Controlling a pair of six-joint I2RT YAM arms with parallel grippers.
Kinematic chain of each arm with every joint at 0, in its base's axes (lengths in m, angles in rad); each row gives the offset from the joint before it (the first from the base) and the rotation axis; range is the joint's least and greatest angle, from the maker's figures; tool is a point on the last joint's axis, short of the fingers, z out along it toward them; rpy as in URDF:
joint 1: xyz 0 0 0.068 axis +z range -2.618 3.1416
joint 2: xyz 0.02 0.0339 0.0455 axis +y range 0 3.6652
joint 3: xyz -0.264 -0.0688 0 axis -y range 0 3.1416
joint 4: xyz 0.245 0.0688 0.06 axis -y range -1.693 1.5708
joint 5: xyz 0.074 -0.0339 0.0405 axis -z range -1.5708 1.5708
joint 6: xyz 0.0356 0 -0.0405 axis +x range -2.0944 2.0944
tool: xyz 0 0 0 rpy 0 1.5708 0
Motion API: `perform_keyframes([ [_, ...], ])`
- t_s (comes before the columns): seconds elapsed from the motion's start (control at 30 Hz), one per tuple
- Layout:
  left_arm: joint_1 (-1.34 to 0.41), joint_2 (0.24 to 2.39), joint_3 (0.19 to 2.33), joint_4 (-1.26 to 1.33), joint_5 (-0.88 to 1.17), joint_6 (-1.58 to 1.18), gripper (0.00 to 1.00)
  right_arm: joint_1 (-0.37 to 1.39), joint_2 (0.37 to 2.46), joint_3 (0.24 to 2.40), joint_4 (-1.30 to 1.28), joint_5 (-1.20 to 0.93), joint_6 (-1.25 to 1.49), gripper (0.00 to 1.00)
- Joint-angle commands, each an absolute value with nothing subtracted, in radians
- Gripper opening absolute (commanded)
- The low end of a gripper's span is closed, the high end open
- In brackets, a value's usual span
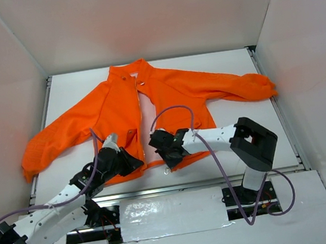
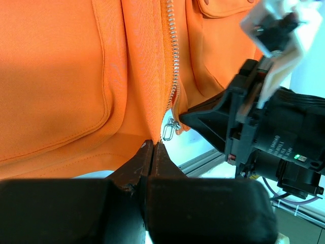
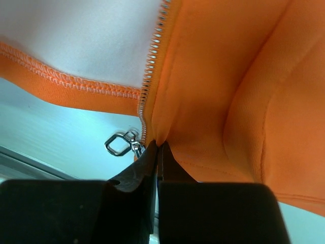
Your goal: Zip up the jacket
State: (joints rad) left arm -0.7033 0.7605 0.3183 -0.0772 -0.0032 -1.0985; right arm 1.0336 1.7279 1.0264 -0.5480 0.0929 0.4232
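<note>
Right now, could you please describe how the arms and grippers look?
The left arm and right arm are white with black joints, each trailing a purple cable. The left gripper and right gripper are black with tapered fingers.

Nothing readable tbh, tiny white print is showing on the black motor housing [image 2: 278, 144], left wrist cam, way too blurry imo.

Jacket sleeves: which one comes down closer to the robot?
The sleeve on the robot's left: it slants down toward the near side, ending beside the left arm. The other sleeve stretches out sideways and lies farther back.
</note>
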Motion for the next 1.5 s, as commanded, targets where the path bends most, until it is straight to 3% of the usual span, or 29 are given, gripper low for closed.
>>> perform_keyframes([
  [0.0,-0.709,0.761,0.357,-0.057,0.005,-1.078,0.00,1.042,1.645,0.982,-0.466,0.118,0.546,0.00],
  [0.23,-0.710,0.802,0.379,-0.009,0.005,-1.060,0.00,1.042,1.433,0.921,-0.385,0.201,0.721,0.00],
  [0.57,-0.716,0.856,0.422,0.319,0.018,-0.936,0.00,1.051,1.238,0.789,-0.221,0.336,0.890,0.00],
  [0.73,-0.718,0.910,0.440,0.446,0.006,-0.810,0.00,1.080,1.145,0.580,0.145,0.302,0.764,0.00],
  [0.8,-0.718,0.957,0.474,0.419,-0.032,-0.795,0.00,1.081,1.108,0.496,0.304,0.301,0.682,0.00],
  [0.87,-0.718,0.986,0.515,0.390,-0.052,-0.785,0.00,1.078,1.133,0.514,0.305,0.313,0.594,0.00],
  [0.97,-0.718,1.015,0.540,0.312,-0.113,-0.821,0.00,1.065,1.289,0.731,-0.058,0.417,0.534,0.00],
  [1.1,-0.718,0.983,0.546,0.158,-0.294,-0.962,0.00,1.017,1.457,0.978,-0.242,0.501,0.555,0.00],
  [1.23,-0.716,0.956,0.577,0.003,-0.402,-1.040,0.00,1.003,1.470,1.039,-0.089,0.566,0.434,0.00],
  [1.37,-0.716,0.901,0.592,-0.087,-0.417,-1.008,0.00,0.977,1.182,0.793,0.339,0.357,0.350,0.00],
  [1.47,-0.715,0.864,0.559,-0.089,-0.428,-0.999,0.00,0.950,1.219,0.756,0.259,0.223,0.360,0.00],
])
